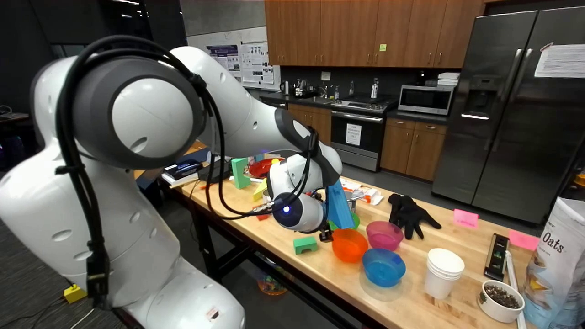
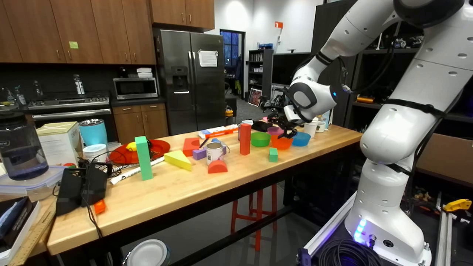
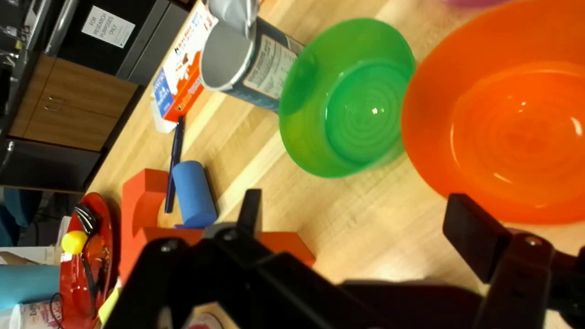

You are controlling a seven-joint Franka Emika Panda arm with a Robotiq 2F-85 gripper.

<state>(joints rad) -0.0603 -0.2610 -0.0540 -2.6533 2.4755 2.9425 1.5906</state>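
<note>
Robotiq gripper [image 3: 355, 210] hangs, fingers wide apart, near the orange plastic bowl [image 3: 516, 132]: round, flared, glossy, faint concentric rings in its base. It sits on the butcher-block tabletop [image 3: 315, 203] just beside the green plastic bowl [image 3: 352, 100].

In an exterior view I have the cup stack [image 1: 443, 276] standing on the table [image 1: 406, 307]. Left of it I get the nearest bowl [image 1: 383, 268], then the farther bowl [image 1: 349, 246]; the rear bowl [image 1: 385, 235] lies left and behind. Behind the stack I see the glove [image 1: 410, 214], a little left, and a sticky note [image 1: 466, 218], slightly right. Right and in front I find the dish [image 1: 499, 315]; farther right stands the oats bag [image 1: 555, 274].
</note>
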